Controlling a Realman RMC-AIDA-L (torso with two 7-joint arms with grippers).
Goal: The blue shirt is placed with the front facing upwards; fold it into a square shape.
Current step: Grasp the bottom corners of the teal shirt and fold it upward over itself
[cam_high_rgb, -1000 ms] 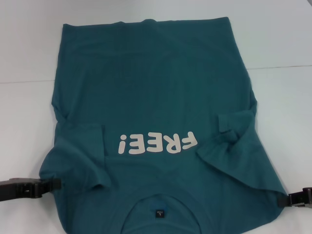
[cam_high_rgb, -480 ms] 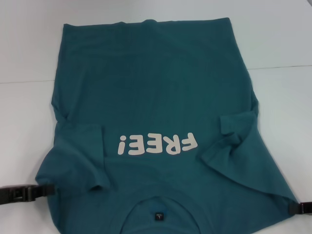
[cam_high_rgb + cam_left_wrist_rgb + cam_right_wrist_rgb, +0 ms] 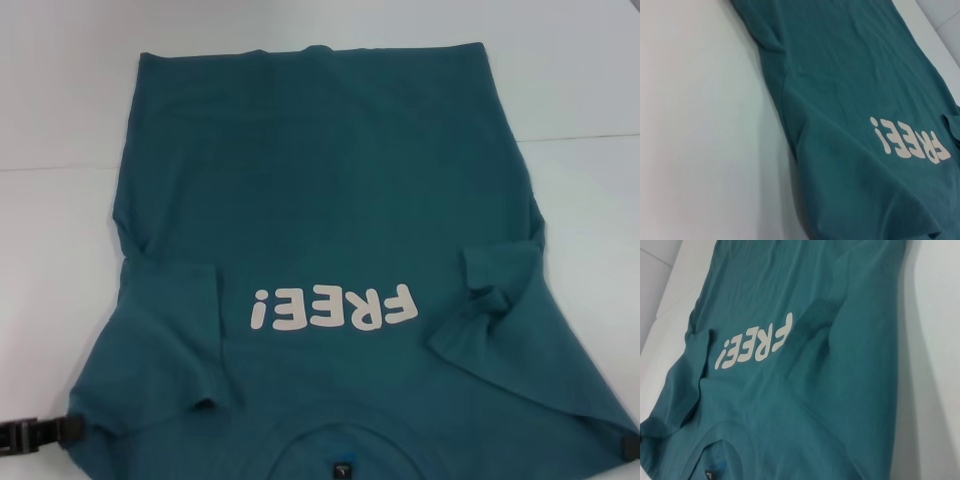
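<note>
Blue shirt (image 3: 330,200) lies front-up on the white table (image 3: 60,260), collar nearest, both sleeves folded inward, hem at the far side. At its near left corner the left gripper (image 3: 40,434) seems to pinch the fabric edge; the right gripper (image 3: 629,446) barely shows at the near right corner, its grip impossible to tell.

The blue shirt (image 3: 330,230) is lying flat on the table (image 3: 60,260), collar nearest the robot, both sleeves lying folded inward over the body. The left gripper (image 3: 30,435) is touching the near left edge, the right gripper (image 3: 630,447) the near right corner.
</note>
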